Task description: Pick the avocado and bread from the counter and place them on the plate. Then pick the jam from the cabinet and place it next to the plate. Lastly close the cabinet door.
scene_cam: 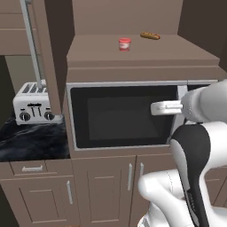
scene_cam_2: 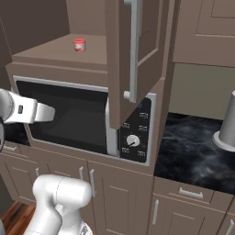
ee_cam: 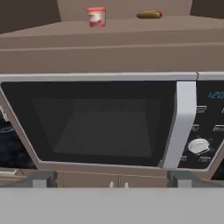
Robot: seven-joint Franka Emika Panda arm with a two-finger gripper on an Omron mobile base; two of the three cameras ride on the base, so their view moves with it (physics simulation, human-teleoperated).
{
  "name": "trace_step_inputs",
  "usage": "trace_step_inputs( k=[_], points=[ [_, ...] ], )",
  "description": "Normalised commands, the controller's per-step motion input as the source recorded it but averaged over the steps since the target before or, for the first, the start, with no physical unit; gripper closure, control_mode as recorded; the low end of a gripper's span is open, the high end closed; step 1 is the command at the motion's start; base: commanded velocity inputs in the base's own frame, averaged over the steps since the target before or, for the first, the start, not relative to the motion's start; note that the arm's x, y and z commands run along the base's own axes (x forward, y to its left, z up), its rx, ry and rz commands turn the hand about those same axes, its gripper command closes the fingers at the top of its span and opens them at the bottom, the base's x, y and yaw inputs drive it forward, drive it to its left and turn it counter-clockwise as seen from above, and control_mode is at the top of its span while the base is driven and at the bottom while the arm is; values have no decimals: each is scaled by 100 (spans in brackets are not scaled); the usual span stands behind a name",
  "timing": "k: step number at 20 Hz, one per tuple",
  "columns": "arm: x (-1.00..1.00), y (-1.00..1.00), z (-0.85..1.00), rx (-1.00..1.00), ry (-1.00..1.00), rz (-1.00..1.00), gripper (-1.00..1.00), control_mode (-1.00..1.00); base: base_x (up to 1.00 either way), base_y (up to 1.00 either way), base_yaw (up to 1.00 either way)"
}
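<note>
The jam (scene_cam: 124, 44) sits on the shelf (scene_cam: 177, 53) inside the open cabinet (scene_cam: 128, 15), just above the microwave (scene_cam: 122, 116). It is a little pale and red jar with a red top, and it stands upright near the middle of the shelf. A small hot dog (scene_cam: 150, 35) lies farther back on the same shelf, well apart from the jar.

The cabinet door (scene_cam_2: 131, 59) hangs wide open, with its long silver handle (scene_cam_2: 133, 50) facing out.

The claw (ee_cam: 112, 179) is spread wide and holds nothing. Its two grey tips sit low in the hand view, in front of the microwave's dark window. The jam is high above it there, not touching the claw.

A silver toaster (scene_cam: 33, 104) stands on the black counter (scene_cam: 31, 142) to the left of the microwave. A grey holder (scene_cam_2: 228, 124) stands on the counter on the other side. Brown drawers (scene_cam: 33, 168) and doors sit under the counter.
</note>
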Motion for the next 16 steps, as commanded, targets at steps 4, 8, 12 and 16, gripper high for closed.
trace_step_inputs(
  k=[4,8,12,16],
  points=[
    [-1,3,74,0,-21,12,-100,-100,0,0,0],
    [0,10,63,0,-13,12,-100,-100,0,0,0],
    [0,22,58,0,-4,5,-100,-100,0,0,0],
    [10,27,44,0,0,0,-100,-100,0,0,0]
  ],
)
